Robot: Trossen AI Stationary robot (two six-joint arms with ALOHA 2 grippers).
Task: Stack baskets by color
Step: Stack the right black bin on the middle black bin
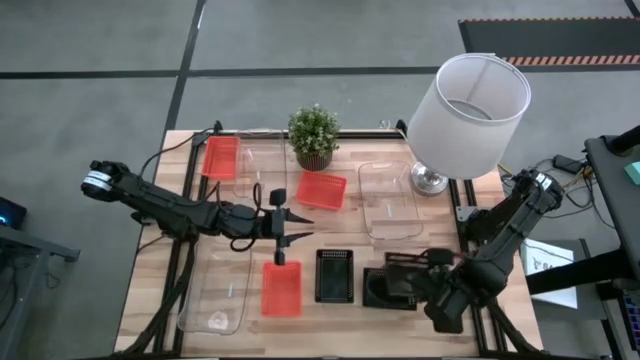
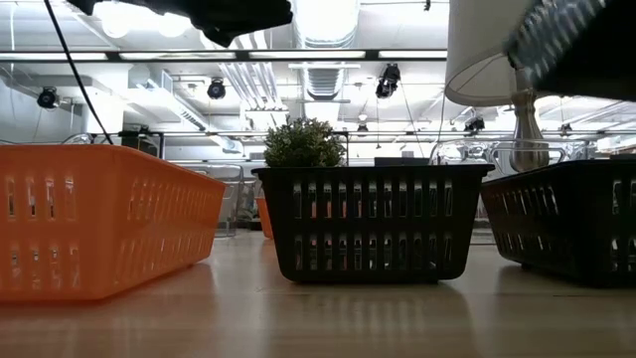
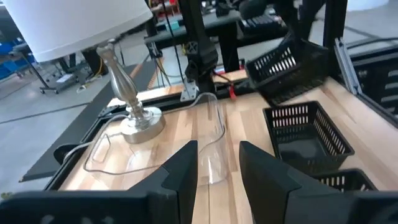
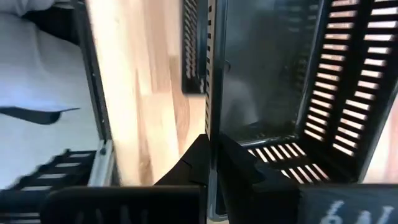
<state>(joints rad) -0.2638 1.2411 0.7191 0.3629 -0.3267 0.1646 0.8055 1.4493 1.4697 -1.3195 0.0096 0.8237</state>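
My right gripper (image 4: 211,163) is shut on a black perforated basket (image 3: 289,62), lifted over the table's near right part. Two more black baskets (image 1: 334,275) (image 1: 385,292) stand on the table below and beside it. My left gripper (image 1: 303,228) hovers open above mid-table with nothing between its fingers (image 3: 186,168). A red basket (image 1: 281,288) lies just nearer than the left gripper. Two other red baskets (image 1: 221,157) (image 1: 321,190) lie farther back. Clear baskets rest at the near left (image 1: 215,295), the far left (image 1: 260,168) and the right of centre (image 1: 390,200). My right gripper pinches one side wall of the black basket at its rim (image 4: 210,118), one finger inside the basket and one outside. The fingers come from above, pointing steeply down. The basket hangs tilted, clear of the table and of the black baskets under it.
A potted green plant (image 1: 313,135) stands at the far middle. A lamp with a white shade (image 1: 468,100) stands at the far right, its metal foot (image 3: 138,118) next to the clear basket. Bare wood shows between the baskets in mid-table.
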